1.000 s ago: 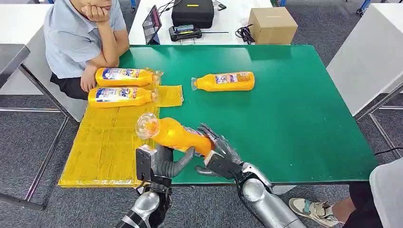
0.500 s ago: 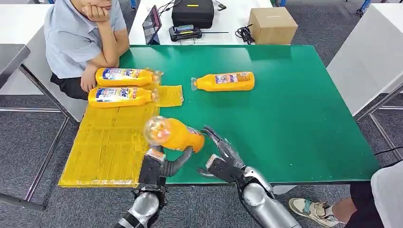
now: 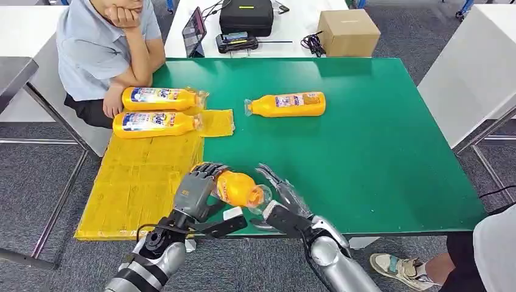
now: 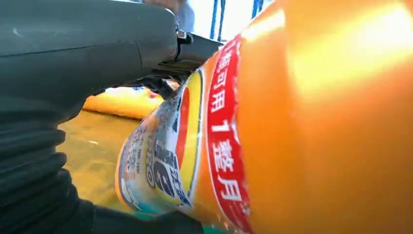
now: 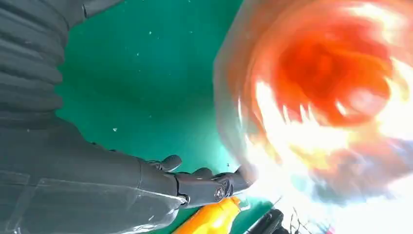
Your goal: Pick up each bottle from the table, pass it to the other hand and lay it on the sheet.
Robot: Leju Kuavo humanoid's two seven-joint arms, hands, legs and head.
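Observation:
My left hand (image 3: 196, 190) grips an orange bottle (image 3: 236, 188) from above, just over the green table's near edge beside the yellow sheet (image 3: 137, 182). The bottle's clear-wrapped end points at my right hand (image 3: 281, 205), which is open with fingers spread a little to its right. Close up, the bottle (image 4: 302, 126) lies against my left hand (image 4: 73, 63). In the right wrist view the bottle (image 5: 331, 92) is a blur beyond my right hand's fingers (image 5: 199, 185). Two bottles (image 3: 159, 98) (image 3: 155, 123) lie on the sheet's far end. Another bottle (image 3: 286, 104) lies on the table.
A person (image 3: 100, 42) sits at the table's far left corner, a forearm resting by the sheet's bottles. The green table (image 3: 377, 152) has white tables on both sides. Behind it stand a cardboard box (image 3: 348, 31), a black case (image 3: 246, 15) and a tablet (image 3: 195, 29).
My right hand stayed open. My left hand took the bottle, turned over on top of it and lowered it.

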